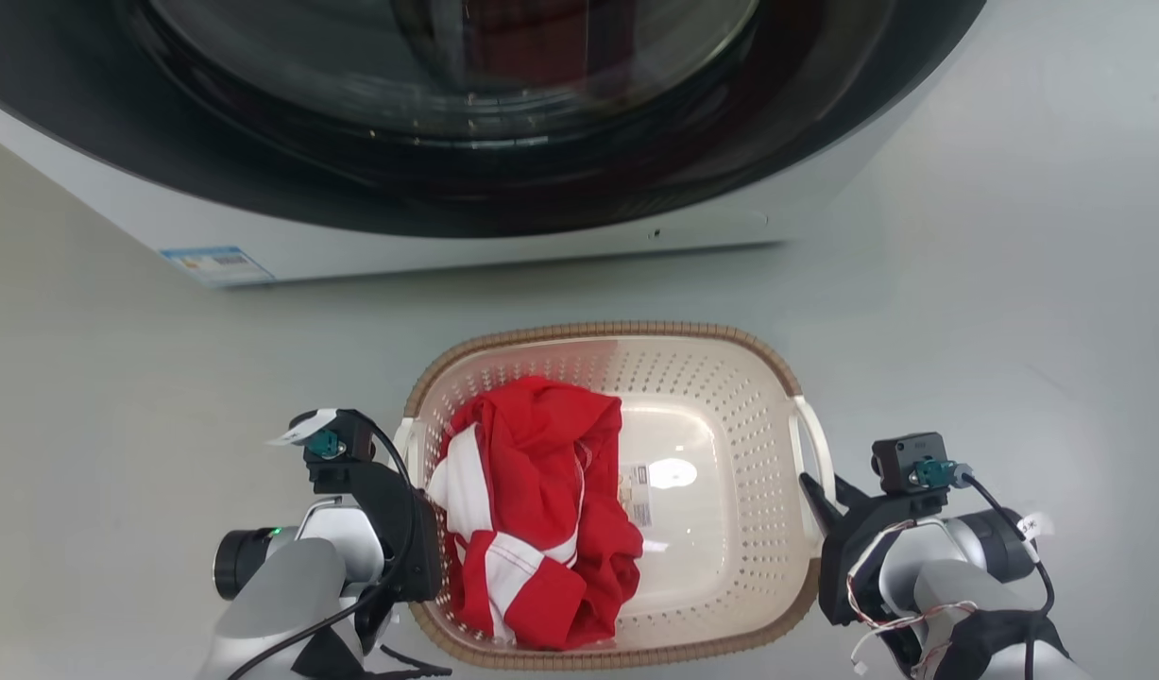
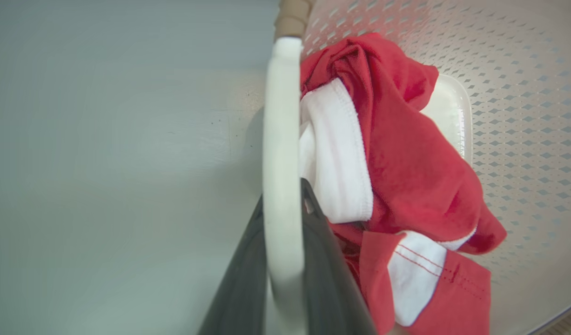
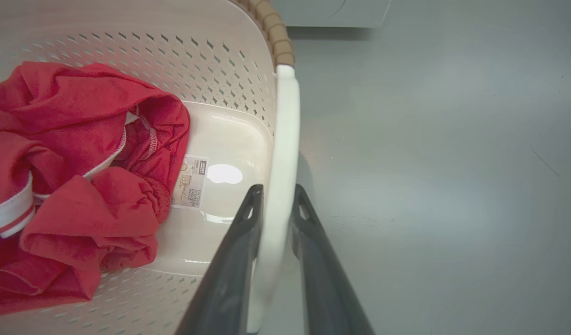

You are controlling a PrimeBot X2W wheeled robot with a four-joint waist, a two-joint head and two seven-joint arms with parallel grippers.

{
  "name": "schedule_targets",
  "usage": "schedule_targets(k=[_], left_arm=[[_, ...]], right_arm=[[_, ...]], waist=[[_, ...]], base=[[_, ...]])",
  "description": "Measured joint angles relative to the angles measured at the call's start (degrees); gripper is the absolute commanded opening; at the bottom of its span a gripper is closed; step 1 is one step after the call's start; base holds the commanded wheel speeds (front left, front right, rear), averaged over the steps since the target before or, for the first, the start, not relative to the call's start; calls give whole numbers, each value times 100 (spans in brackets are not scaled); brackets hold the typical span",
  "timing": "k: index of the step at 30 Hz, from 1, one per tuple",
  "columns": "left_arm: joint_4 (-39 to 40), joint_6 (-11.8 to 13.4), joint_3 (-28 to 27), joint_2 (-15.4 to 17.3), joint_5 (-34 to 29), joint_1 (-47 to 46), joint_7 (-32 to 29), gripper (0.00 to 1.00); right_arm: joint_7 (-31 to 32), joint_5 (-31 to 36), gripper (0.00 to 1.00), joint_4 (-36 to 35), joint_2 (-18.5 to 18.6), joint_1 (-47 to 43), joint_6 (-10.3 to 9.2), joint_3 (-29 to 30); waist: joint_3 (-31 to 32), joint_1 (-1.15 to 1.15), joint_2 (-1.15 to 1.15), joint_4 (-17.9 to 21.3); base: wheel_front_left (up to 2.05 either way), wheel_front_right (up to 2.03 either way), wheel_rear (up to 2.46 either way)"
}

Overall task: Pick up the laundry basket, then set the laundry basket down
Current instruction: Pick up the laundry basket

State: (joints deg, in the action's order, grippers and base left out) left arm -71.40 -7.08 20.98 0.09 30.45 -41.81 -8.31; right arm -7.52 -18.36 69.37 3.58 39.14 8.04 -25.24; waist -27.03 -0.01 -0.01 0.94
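Laundry basket (image 1: pixel 711 378): in front of the washer (image 1: pixel 503 142), between my two claws.
Left claw (image 2: pixel 283 193): clenched on the basket's left handle (image 2: pixel 279 116), one finger each side.
Right claw (image 3: pixel 277 190): clenched likewise on the right handle (image 3: pixel 286 130).
Inside: red and white clothes (image 1: pixel 532 501), heaped towards my left.

We list a pale grey floor (image 1: pixel 1014 283), smooth and matt, evenly lit with a faint sheen. At its far side we note a white front-loading washer (image 1: pixel 541 247) with a round dark glass door (image 1: pixel 447 76) that catches reflections. A small blue-and-white sticker (image 1: pixel 217 265) sits at the washer's lower left corner.
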Motion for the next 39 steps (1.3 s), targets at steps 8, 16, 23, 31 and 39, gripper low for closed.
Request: schedule_targets(k=[8, 16, 23, 31, 39], left_arm=[[-68, -45, 34, -3, 180, 224, -344, 0], [-26, -42, 266, 25, 539, 623, -758, 0], [-11, -40, 403, 59, 820, 921, -1136, 0], [42, -33, 536, 79, 982, 1131, -1429, 0], [30, -23, 569, 104, 1149, 1218, -1552, 0]], right_arm=[[250, -332, 0, 4, -12, -324, 2, -233], [599, -616, 0, -3, -23, -675, 2, -488], [923, -892, 0, -56, -26, -995, 1, -702], [1222, -1193, 0, -194, 33, -1298, 1, -913], [1510, -1502, 0, -366, 110, -1339, -2, -1100]], waist=[[672, -1, 0, -17], [1358, -1, 0, 9], [1955, -1, 0, 53], [2530, -1, 0, 58], [2847, 0, 0, 29]], base=[[0, 0, 0], [0, 0, 0], [0, 0, 0], [0, 0, 0], [0, 0, 0]])
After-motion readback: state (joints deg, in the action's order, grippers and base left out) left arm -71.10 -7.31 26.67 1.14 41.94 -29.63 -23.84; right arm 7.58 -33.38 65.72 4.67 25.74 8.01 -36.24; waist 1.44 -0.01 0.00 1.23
